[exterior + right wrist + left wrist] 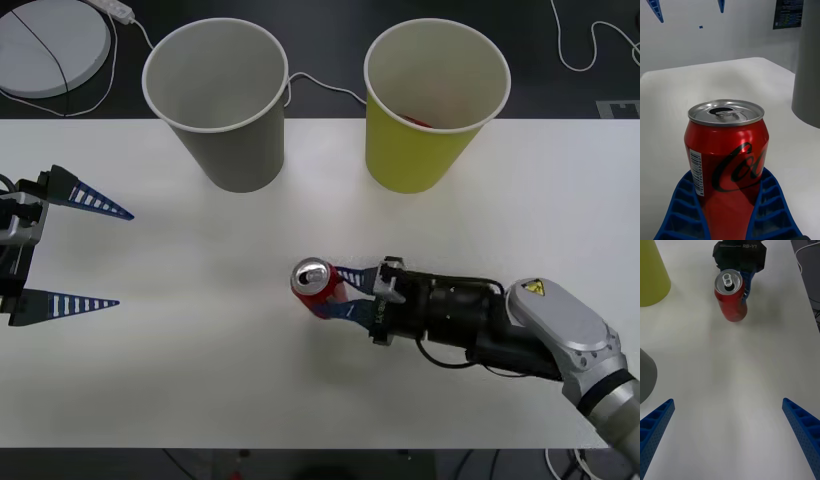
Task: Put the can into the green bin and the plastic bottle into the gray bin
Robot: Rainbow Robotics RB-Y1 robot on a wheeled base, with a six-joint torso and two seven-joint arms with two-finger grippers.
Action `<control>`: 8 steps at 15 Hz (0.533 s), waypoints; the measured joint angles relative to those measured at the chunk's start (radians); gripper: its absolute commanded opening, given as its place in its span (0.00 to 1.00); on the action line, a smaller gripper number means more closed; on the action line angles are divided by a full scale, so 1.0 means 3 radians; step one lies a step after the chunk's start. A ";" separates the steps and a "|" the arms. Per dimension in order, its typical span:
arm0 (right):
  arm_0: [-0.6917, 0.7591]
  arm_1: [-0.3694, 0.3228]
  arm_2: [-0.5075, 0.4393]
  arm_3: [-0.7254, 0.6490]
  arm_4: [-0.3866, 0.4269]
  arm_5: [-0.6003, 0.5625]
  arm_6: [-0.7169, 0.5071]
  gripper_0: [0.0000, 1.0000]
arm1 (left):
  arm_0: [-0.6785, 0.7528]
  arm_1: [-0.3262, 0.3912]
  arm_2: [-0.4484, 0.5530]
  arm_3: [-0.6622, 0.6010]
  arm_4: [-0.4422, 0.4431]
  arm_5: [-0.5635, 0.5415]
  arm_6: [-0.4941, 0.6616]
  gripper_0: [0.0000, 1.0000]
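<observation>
The can, red with a silver top, is held upright just above the middle of the white table. My right gripper reaches in from the right, its blue fingers pressed against both sides, shut on the can. At the back stand the gray bin and, to its right, the green bin, both upright. My left gripper hovers open at the table's left edge, far from the can. The plastic bottle is out of view.
Something red shows inside the green bin. A round white disc and white cables lie on the dark floor behind the table. Bare table lies between the can and both bins.
</observation>
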 measured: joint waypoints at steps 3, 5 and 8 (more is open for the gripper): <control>-0.0005 -0.0094 -0.0553 -0.0166 0.0564 -0.0576 -0.0584 0.00 | 0.0000 0.0000 0.0000 0.0000 0.0000 0.0000 0.0000 1.00; -0.0001 -0.0192 -0.0880 -0.0358 0.0934 -0.0879 -0.1009 0.00 | 0.0000 0.0000 0.0000 0.0000 0.0000 0.0000 0.0000 1.00; -0.0004 -0.0313 -0.1328 -0.0673 0.1367 -0.1277 -0.1622 0.00 | 0.0000 0.0000 0.0000 0.0000 0.0000 0.0000 0.0000 1.00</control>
